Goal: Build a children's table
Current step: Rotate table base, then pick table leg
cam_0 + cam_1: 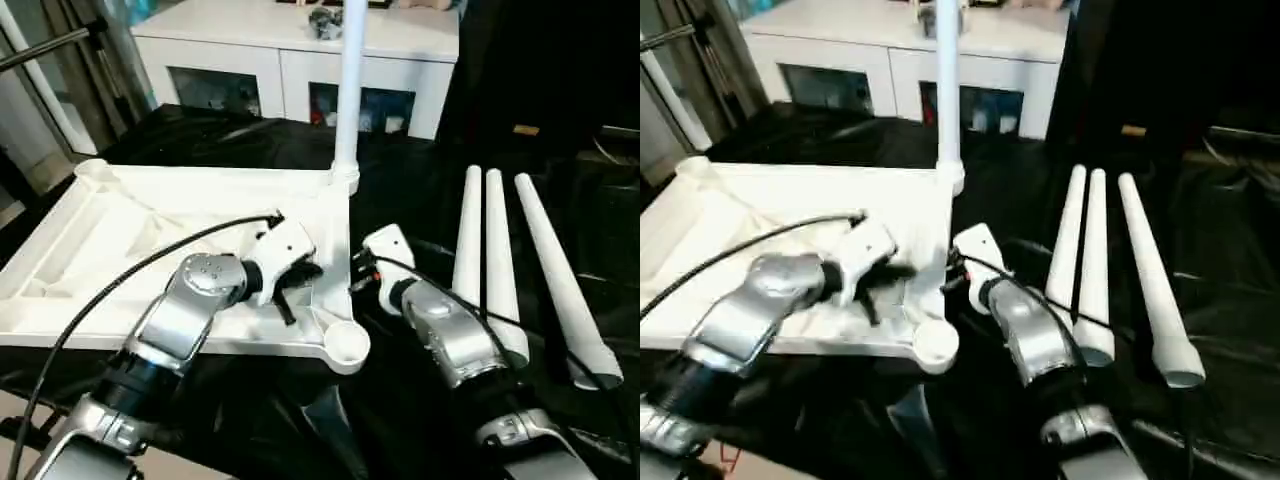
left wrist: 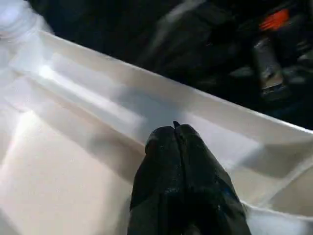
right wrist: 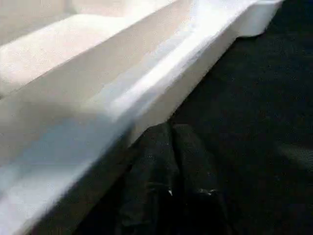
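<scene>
Your left gripper (image 2: 175, 128), fingers pressed together, moves above the upturned tabletop (image 1: 120, 230); your right gripper (image 3: 171, 129), likewise closed, moves beside its outer edge while three legs (image 1: 490, 260) wait.

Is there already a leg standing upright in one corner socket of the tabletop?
Yes, one white leg stands upright in the far right corner socket of the tabletop.

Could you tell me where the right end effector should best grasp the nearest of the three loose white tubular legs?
Probably mid-shaft on the nearest white tubular leg, coming from above: it lies flat on the black cloth, with its rounded top clear.
</scene>
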